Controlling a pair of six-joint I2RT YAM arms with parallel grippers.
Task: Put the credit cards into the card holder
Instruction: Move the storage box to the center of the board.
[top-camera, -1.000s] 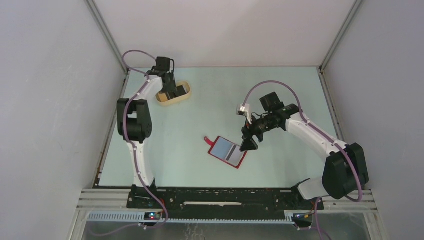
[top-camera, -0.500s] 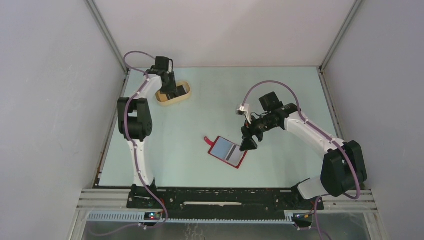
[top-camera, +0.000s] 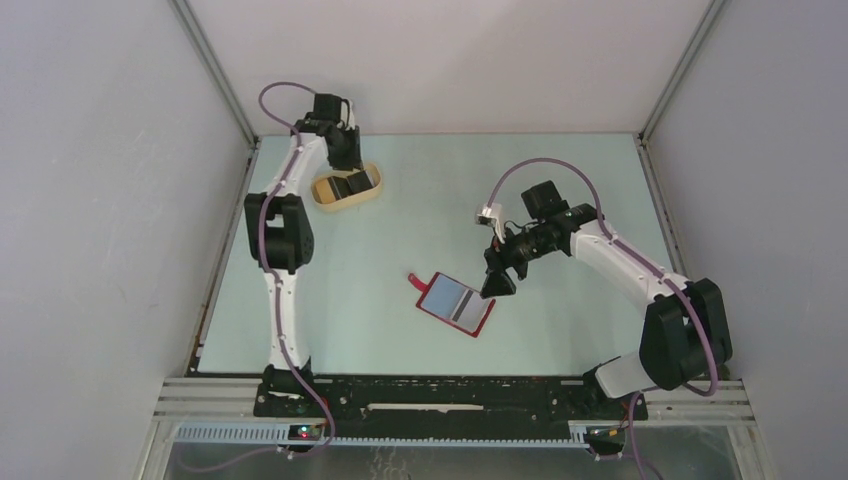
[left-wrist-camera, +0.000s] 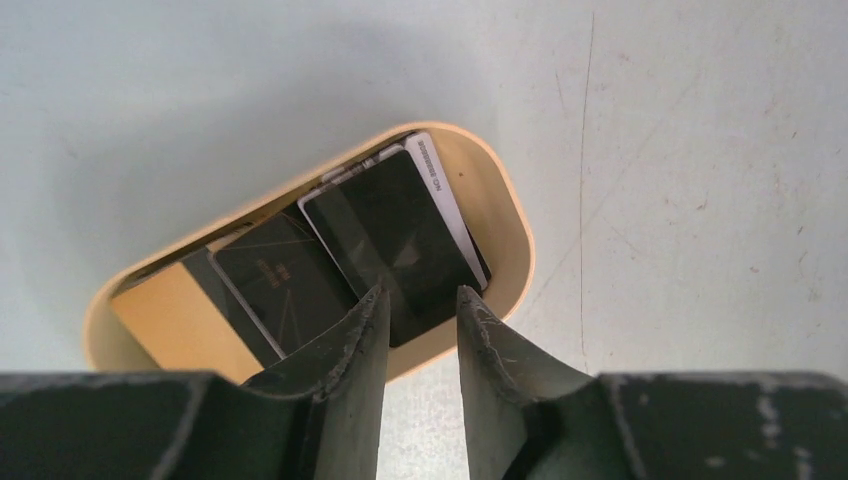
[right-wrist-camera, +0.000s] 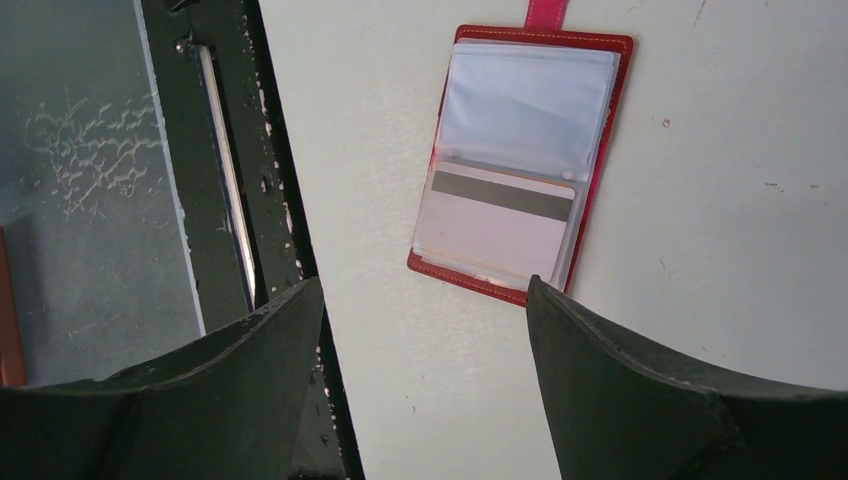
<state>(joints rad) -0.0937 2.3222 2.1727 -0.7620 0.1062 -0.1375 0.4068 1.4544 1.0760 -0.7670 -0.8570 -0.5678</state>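
as it lies opened flat on the pale table (top-camera: 400, 230), the card holder (top-camera: 455, 305) is entered first: red rim, pale grey-blue pockets, near the table's middle, toward the right arm's side.
- long axis: in the top view it runs from upper left to lower right, with a pink tab (top-camera: 413, 279) at the upper-left end. in the right wrist view the axis runs top to bottom, tab uppermost.
- contents: one pale card (right-wrist-camera: 495, 235) in the pocket farther from the tab. it has a dark grey stripe, and its long side is set across the holder's long axis. the pocket nearer the tab shows pale blue-white through a clear cover.

right gripper (top-camera: 497, 285): fingers spread wide, gripping nothing, poised at the holder's end away from the tab. contact cannot be told.

tan oval dish (top-camera: 370, 196): far left of the table, well apart from the holder. its long axis is near left-to-right in the top view.
- contents: credit cards (left-wrist-camera: 340, 250), overlapping and lying askew.
- a black card (left-wrist-camera: 395, 235) lies on top, with a second black card (left-wrist-camera: 275, 285) beside and partly under it.
- a white card (left-wrist-camera: 440, 185) lies beneath, showing a printed edge.
- an orange-yellow card (left-wrist-camera: 165, 320) sits at the other end.

left gripper (left-wrist-camera: 420, 305): fingers parted by a narrow gap with nothing between them, over the dish at the top black card's edge. whether they touch it cannot be told.
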